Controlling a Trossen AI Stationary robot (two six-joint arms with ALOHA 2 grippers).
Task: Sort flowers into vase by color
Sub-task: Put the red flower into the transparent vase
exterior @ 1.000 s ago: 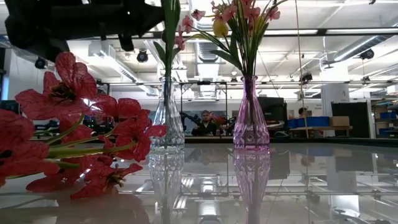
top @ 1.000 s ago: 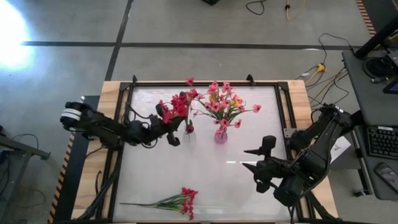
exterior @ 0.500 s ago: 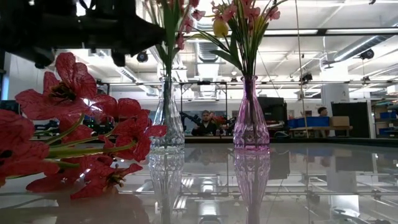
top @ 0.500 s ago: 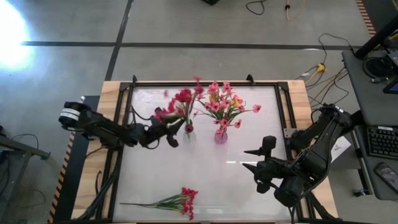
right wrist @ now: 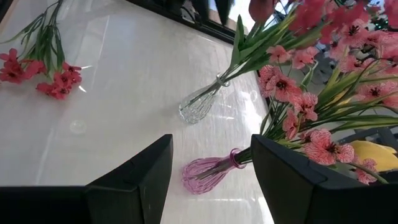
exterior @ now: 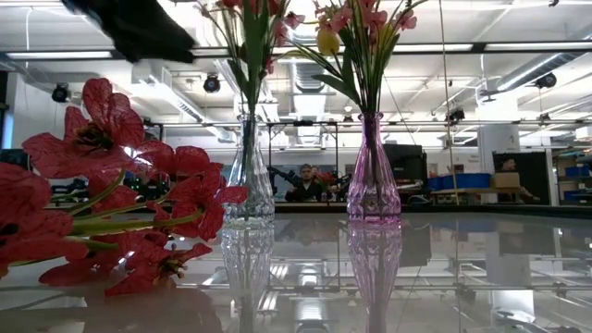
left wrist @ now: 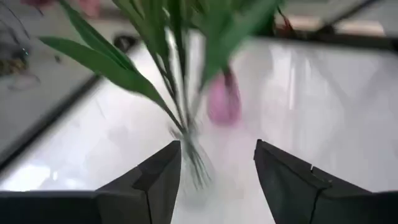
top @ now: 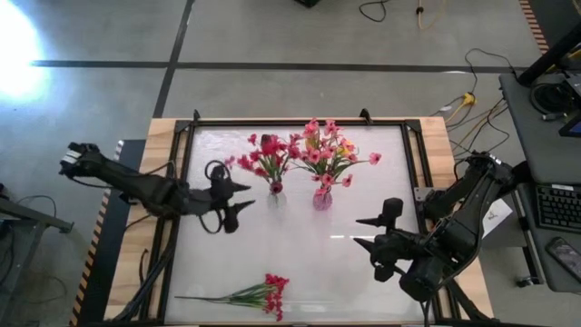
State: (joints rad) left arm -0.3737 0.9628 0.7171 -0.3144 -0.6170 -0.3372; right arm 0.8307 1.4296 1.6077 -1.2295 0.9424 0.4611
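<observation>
A clear glass vase (top: pixel 275 191) stands on the table and holds a dark-red flower spray (top: pixel 267 153) by its stems. Right of it, a pink vase (top: pixel 322 198) holds pink and yellow flowers (top: pixel 329 151). Another dark-red spray (top: pixel 263 292) lies flat near the table's front edge. My left gripper (top: pixel 241 199) hangs open just left of the clear vase (left wrist: pixel 196 163), touching nothing. My right gripper (top: pixel 366 232) waits open over the table's right half, its fingers pointing toward the vases (right wrist: pixel 199 107).
A dark frame (top: pixel 182 136) runs around the white tabletop. In the low view the lying spray (exterior: pixel 102 203) fills the near left, with the clear vase (exterior: pixel 250 185) and pink vase (exterior: pixel 373 176) behind it. The tabletop between the vases and the lying spray is bare.
My left gripper has opened and let go of the dark-red spray in the clear vase. It has then drawn back toward the table's left edge, come down, and tipped from pointing down to nearly level. The spray's blossoms have swung from left of the vase to above it.
</observation>
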